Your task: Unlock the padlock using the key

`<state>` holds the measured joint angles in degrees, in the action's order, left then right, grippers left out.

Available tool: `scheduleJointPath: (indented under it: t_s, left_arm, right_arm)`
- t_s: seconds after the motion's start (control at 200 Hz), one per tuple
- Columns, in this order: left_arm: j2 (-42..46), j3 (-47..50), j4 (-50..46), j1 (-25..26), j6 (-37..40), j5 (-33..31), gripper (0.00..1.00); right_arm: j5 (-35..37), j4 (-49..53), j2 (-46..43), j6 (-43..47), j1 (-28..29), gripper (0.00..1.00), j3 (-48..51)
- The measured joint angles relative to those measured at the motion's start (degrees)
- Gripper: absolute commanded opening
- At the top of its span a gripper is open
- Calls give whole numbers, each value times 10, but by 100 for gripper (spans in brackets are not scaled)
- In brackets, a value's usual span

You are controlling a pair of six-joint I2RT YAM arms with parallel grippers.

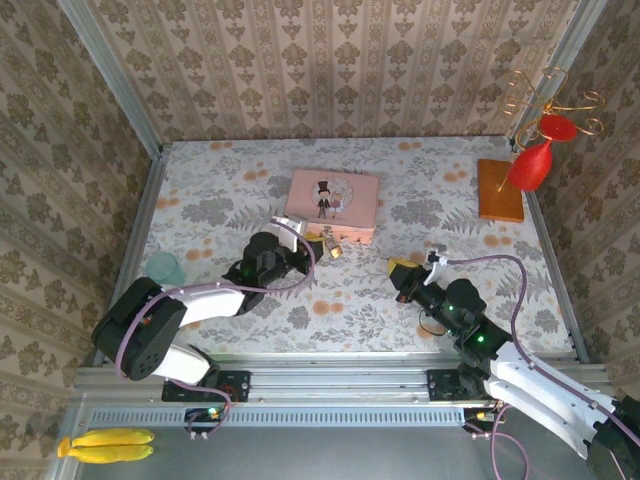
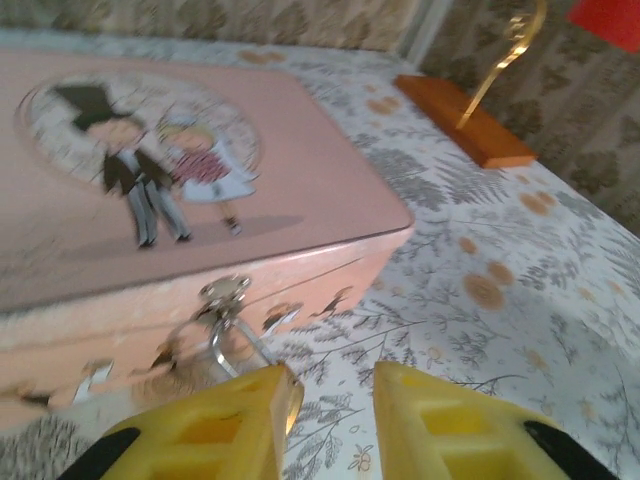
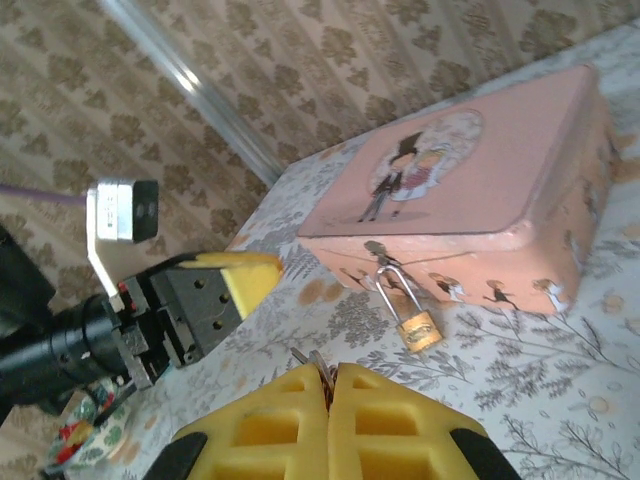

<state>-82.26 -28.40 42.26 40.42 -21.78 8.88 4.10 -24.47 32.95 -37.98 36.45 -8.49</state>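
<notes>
The small brass padlock [image 3: 421, 329] lies on the floral tabletop, its silver shackle [image 3: 392, 283] hooked through the clasp on the front of the pink tin [image 3: 470, 190]. In the top view the padlock [image 1: 334, 251] sits just in front of the tin [image 1: 332, 203]. My right gripper [image 3: 333, 372] is shut on the key [image 3: 318, 361], whose metal end sticks out of the fingertips, a short way to the right of the padlock. My left gripper [image 2: 330, 400] stands open beside the padlock, its left finger [image 2: 215, 430] hiding most of the brass body; the shackle [image 2: 222, 335] shows above it.
An orange wooden base [image 1: 499, 189] with a gold wire stand and a red glass [image 1: 532, 163] stands at the back right. A teal cup [image 1: 164, 267] sits at the left edge. Patterned walls close in the table on three sides.
</notes>
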Motion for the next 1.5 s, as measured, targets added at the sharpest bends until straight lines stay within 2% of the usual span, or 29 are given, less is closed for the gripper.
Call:
scheduleJointPath:
  t_s: [0.12, 0.33, 0.485, 0.685, 0.95, 1.195, 1.5]
  left_arm:
    - [-23, -6, -8, 21, -43, -45, 33]
    - [-121, -43, 19, 83, -102, -125, 36]
    - [-190, -48, 77, 87, -132, -170, 36]
    - [-205, -73, 39, 86, -160, -222, 38]
    - [-224, -144, -14, 78, -183, -228, 38]
    - [-257, -179, -42, 68, -203, -201, 39]
    - [-257, -200, -88, 67, -211, -198, 39]
  right_arm:
    - [26, 8, -1, -39, 0, 0, 0]
    - [49, 8, -4, -82, 0, 0, 6]
    - [50, 8, -5, -97, 0, 0, 7]
    - [52, 9, -29, -118, 0, 0, 23]
    - [74, 46, -82, -135, 0, 0, 36]
    - [75, 54, -82, -137, 0, 0, 37]
    - [75, 54, -82, -137, 0, 0, 37]
